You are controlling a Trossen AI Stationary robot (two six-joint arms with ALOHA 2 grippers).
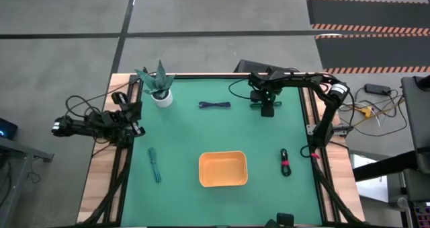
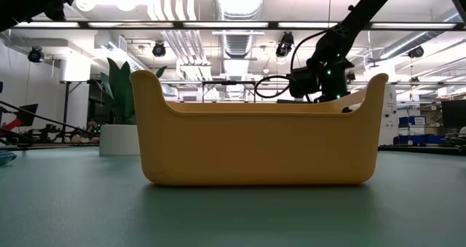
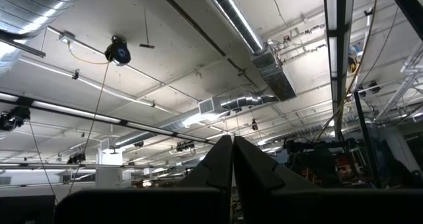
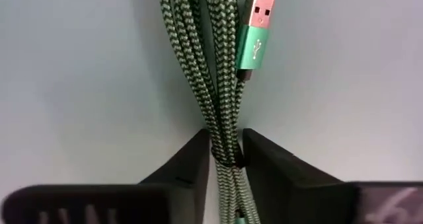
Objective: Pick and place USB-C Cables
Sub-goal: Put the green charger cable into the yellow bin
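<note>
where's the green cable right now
The green cable is pinched in the right gripper at the table's far right, right of the dark blue cable.

Open mat (image 1: 201, 130) between potted plant (image 1: 158, 87) and orange tray (image 1: 223, 169).

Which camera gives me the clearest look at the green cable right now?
The right wrist view: the green cable fills it, pinched between the right gripper fingers, its plug plain. The high view hides only its middle under that gripper; the low and left wrist views don't show it.
</note>
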